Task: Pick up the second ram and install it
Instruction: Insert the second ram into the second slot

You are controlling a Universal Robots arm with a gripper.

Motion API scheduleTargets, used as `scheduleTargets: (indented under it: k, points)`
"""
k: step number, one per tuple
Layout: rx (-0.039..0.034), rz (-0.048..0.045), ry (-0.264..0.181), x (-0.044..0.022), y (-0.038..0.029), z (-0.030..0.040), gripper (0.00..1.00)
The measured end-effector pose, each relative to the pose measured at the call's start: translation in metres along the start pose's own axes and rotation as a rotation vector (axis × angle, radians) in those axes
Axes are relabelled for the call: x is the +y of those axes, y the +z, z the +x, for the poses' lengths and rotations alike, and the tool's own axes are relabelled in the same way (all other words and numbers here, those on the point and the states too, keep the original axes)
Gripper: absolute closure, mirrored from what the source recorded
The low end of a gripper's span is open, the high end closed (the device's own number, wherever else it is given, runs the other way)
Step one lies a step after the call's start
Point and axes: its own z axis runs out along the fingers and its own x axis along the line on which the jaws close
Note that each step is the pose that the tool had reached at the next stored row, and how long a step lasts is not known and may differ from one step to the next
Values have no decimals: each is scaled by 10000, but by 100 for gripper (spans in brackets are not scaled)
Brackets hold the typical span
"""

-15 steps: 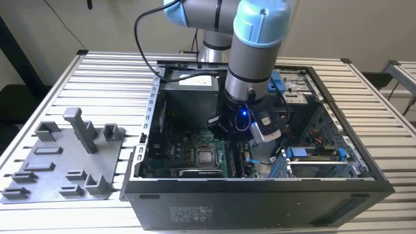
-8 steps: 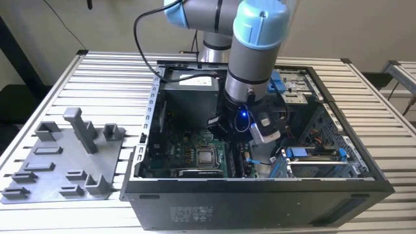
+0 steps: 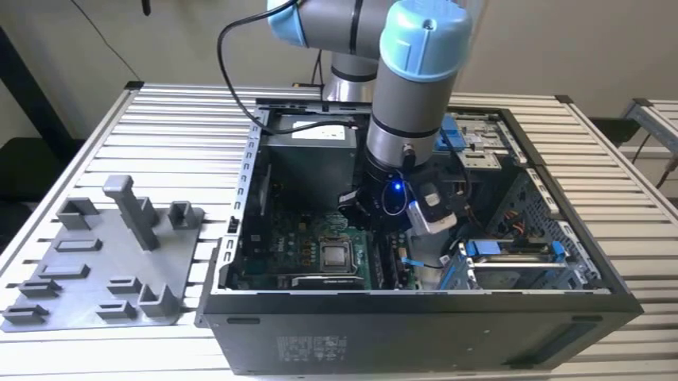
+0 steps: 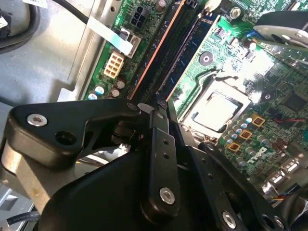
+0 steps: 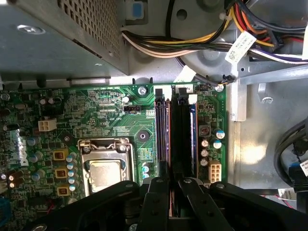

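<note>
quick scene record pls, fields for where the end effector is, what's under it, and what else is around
arm: reaching down into the open computer case
end effector: low over the motherboard, lined up with the memory slots
second ram: cannot be told apart from the dark slots
beside the slots: CPU socket, no cooler on it
above the board: wire bundle from the power supply
outside the case: grey fixture with upright posts, on the slatted table at the exterior view's left

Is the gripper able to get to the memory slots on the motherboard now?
Probably yes: the gripper hangs right at the memory slots, and no cable or part lies between them.
</note>
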Motion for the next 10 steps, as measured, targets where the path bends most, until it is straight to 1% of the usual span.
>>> scheduleTargets:
  k: [3, 4, 7, 8, 10]
  points:
    - [1, 2, 1, -1, 0, 0, 85]
    - [1, 1, 1, 0, 0, 0, 78]
    - [0, -1, 0, 0, -6, 0, 78]
    - [-1, -4, 1, 0, -25, 0, 78]
    - [0, -4, 0, -2, -89, 0, 78]
